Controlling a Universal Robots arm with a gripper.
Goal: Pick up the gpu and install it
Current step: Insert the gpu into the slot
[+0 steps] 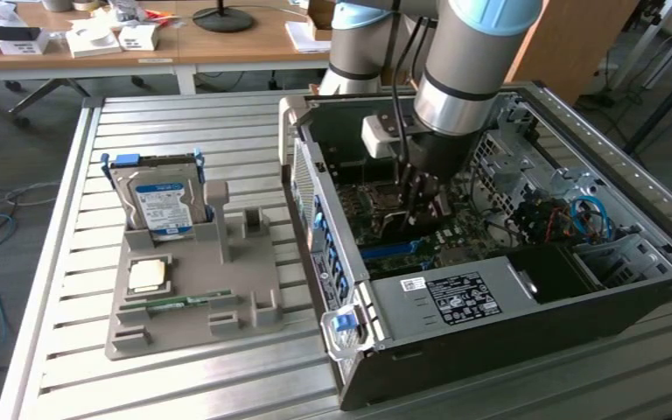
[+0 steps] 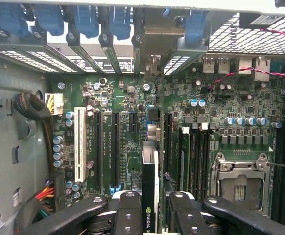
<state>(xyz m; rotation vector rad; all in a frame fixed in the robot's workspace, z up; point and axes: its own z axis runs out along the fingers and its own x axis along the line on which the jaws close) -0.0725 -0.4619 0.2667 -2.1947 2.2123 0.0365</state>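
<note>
One vertical arm, pincer around gpu

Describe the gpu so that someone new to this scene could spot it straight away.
Inside the open computer case, the gripper reaches down over the green motherboard. The gpu is the slim black card, edge-on, clamped between its fingers. Unlike the long slots beside it, it carries a green logo on its edge.

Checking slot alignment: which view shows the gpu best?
The wrist view: the gpu stands edge-on in the gripper, above the motherboard slots. In the exterior view it is mostly hidden under the gripper inside the case.
</note>
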